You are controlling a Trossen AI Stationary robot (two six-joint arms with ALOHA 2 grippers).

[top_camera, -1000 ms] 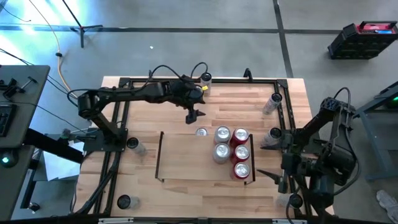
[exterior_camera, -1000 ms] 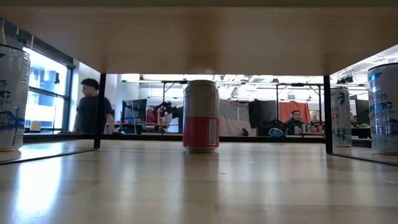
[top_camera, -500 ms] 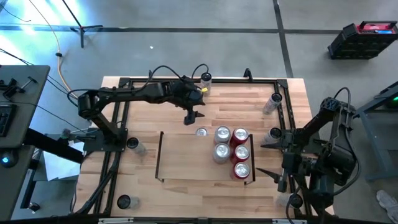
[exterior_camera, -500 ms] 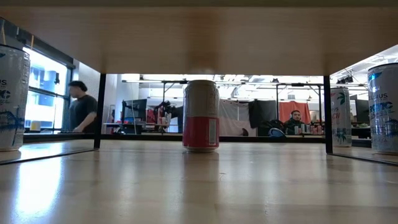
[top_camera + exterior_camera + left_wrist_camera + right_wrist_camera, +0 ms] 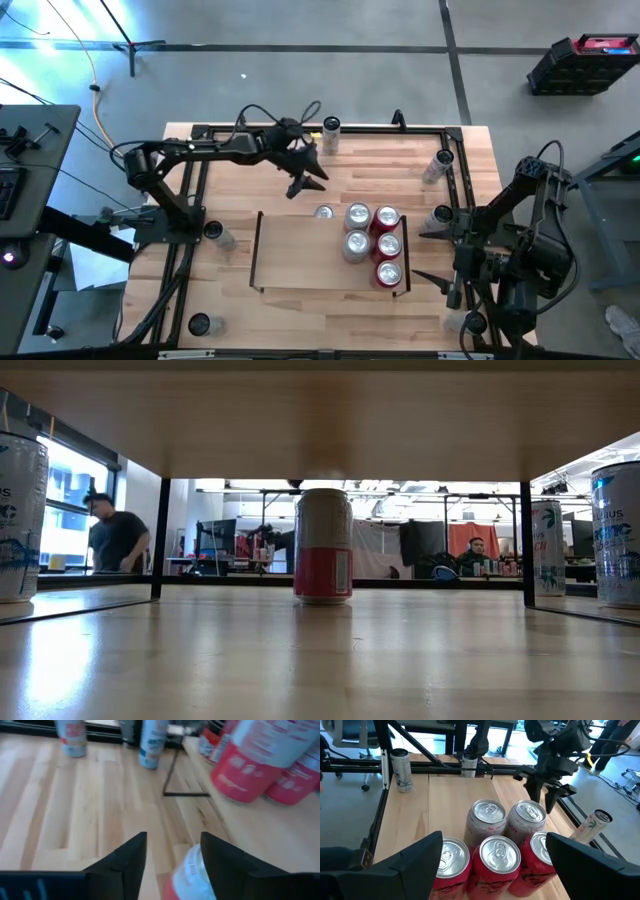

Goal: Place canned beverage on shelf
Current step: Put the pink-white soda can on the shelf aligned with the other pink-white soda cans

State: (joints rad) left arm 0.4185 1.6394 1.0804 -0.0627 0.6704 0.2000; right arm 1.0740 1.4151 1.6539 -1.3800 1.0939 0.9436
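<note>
The shelf (image 5: pixel 257 250) is a light-wood bay edged by thin black rails. Several red and silver cans (image 5: pixel 372 243) stand upright on its right part, and one smaller can (image 5: pixel 323 212) stands at its far edge. My left gripper (image 5: pixel 307 186) hangs open just beyond that can, apart from it. The left wrist view shows the can (image 5: pixel 191 872) low between the fingers of the left gripper (image 5: pixel 172 845). My right gripper (image 5: pixel 428 257) waits open by the shelf's right side, above the cans (image 5: pixel 497 852).
Loose cans stand around the black table frame: one at the far edge (image 5: pixel 330 130), two at the right (image 5: pixel 437 165) (image 5: pixel 440 215), one at the left (image 5: pixel 213 232), and two near the front corners (image 5: pixel 200 325) (image 5: pixel 470 322). The shelf's left half is bare wood (image 5: pixel 300 255).
My left hand has swung a little toward the table's left and sunk, and its gripper has turned about, while its fingertips stay just beyond the shelf's far edge. The cans have not moved. In the room behind, a person has walked leftward.
</note>
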